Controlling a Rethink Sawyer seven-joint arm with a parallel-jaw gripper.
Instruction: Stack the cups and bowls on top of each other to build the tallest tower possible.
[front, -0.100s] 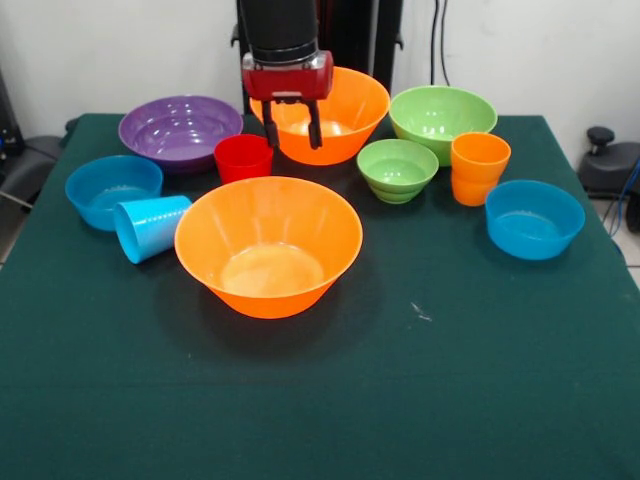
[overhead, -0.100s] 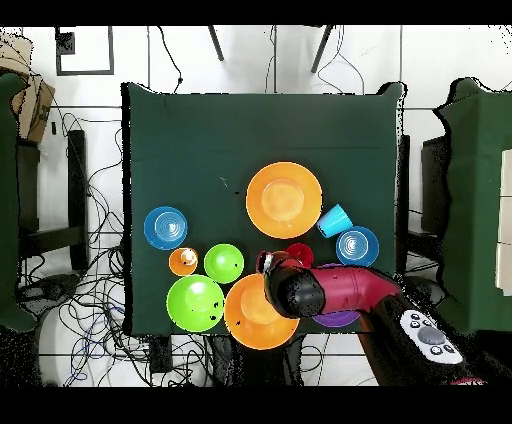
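Note:
My gripper (front, -0.100s: 292, 128) hangs open and empty in front of the far large orange bowl (front, -0.100s: 340, 110), just right of the upright red cup (front, -0.100s: 243, 157). The purple bowl (front, -0.100s: 180, 130) sits left of that cup. A second large orange bowl (front, -0.100s: 268, 243) stands mid-table. The light blue cup (front, -0.100s: 150, 227) lies on its side beside a small blue bowl (front, -0.100s: 112, 188). To the right are the large green bowl (front, -0.100s: 442, 118), small green bowl (front, -0.100s: 397, 168), orange cup (front, -0.100s: 479, 167) and another blue bowl (front, -0.100s: 534, 218). No tower is in view; each piece sits alone. Overhead, the arm (overhead, -0.100s: 330, 290) covers most of the purple bowl (overhead, -0.100s: 342, 320).
The table wears a dark green cloth (front, -0.100s: 450, 380), with a broad stretch of it in front of the middle orange bowl. Cables and chair legs surround the table in the overhead view.

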